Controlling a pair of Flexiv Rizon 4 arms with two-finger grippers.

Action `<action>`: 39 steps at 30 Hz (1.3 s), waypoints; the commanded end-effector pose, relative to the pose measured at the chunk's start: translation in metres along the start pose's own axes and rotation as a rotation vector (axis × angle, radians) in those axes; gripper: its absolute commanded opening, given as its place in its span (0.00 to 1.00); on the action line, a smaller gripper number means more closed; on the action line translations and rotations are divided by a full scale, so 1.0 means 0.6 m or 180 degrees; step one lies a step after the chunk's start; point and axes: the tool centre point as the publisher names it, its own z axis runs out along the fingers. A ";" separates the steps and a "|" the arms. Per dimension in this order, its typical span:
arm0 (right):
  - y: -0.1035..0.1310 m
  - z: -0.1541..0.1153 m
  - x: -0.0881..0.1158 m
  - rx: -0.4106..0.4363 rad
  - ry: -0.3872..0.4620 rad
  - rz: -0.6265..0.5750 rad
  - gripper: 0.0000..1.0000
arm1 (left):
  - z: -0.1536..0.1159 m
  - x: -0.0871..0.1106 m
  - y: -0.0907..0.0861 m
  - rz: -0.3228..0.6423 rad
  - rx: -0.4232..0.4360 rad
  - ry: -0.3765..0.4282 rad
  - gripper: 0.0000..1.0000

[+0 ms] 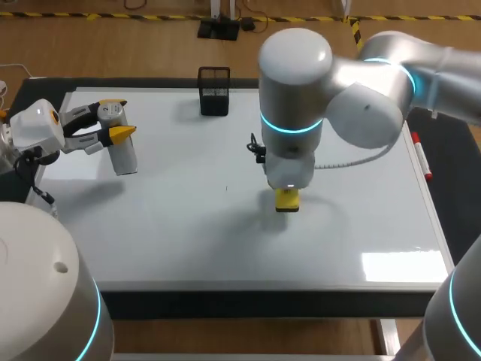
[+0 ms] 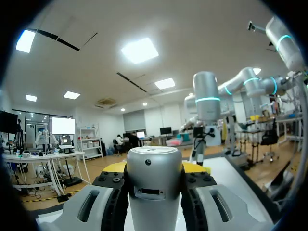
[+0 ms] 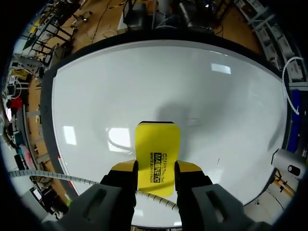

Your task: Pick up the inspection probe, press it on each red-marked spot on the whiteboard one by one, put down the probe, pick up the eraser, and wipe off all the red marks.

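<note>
The eraser [image 1: 287,200] is pinched in the right gripper [image 3: 156,169] at the whiteboard's [image 1: 361,226] middle, long axis along the fingers, a faint mark [image 1: 226,188] lying at its 9 o'clock; the probe [image 1: 120,147] is clamped in the left gripper [image 2: 155,168] farther out.

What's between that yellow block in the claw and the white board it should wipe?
Nothing visible. The right gripper holds the eraser a little above the bare whiteboard near its middle. The mesh holder stands at the far edge; the probe, in the left gripper, is off at the left side.
</note>
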 end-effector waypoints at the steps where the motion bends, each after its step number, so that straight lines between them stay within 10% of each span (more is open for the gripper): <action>1: 0.001 -0.002 0.006 0.0011 -0.0017 -0.0008 0.00 | -0.001 0.000 -0.001 0.0003 0.0003 -0.0001 0.00; 16: -0.007 -0.001 0.004 -0.0017 -0.0063 -0.0012 0.00 | -0.001 0.000 -0.001 0.0003 0.0003 -0.0001 0.00; 39: -0.257 0.019 -0.061 0.0118 -0.0090 -0.0262 0.00 | -0.001 0.000 -0.001 0.0003 0.0003 -0.0001 0.00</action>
